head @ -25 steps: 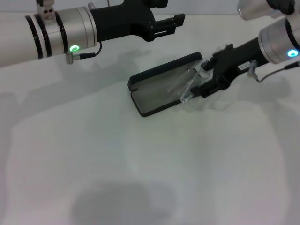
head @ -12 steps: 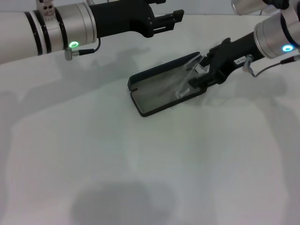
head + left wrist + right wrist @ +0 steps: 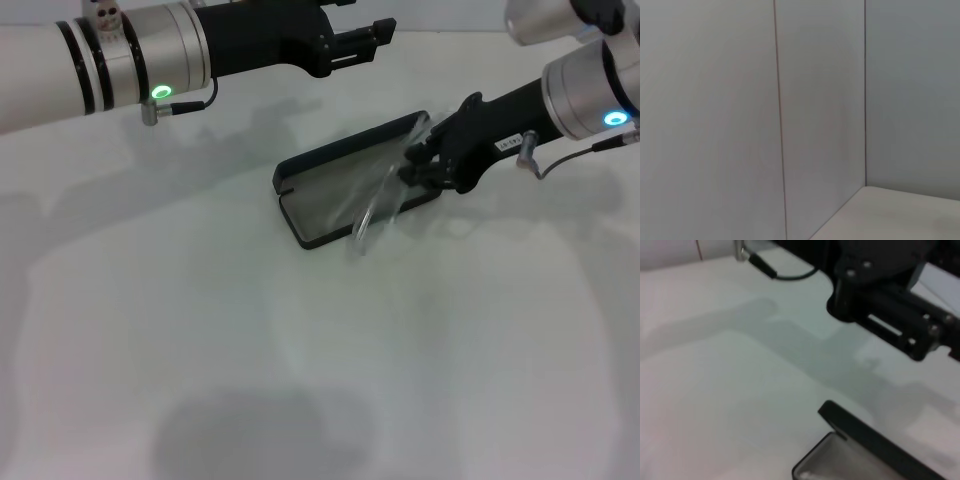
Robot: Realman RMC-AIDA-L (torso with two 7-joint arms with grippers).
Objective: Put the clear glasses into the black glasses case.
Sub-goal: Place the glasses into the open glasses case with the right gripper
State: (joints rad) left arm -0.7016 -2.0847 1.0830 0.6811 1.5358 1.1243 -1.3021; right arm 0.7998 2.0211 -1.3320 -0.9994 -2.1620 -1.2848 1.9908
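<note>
My right tool (image 3: pixel 418 165), in the upper right of the head view, is closing on one end of the clear glasses (image 3: pixel 378 202), which hang tilted across the open black glasses case (image 3: pixel 330 195) at upper centre of the white surface (image 3: pixel 300 380), their lower end poking past the case's near edge. To seat them well, I judge I should swing the glasses parallel to the case's long side, lower until they lie flat on the grey lining, and only then let go. My right arm slants down from the upper right corner. My left tool (image 3: pixel 368 40) waits parked along the top edge, fingers slightly apart, holding nothing.
</note>
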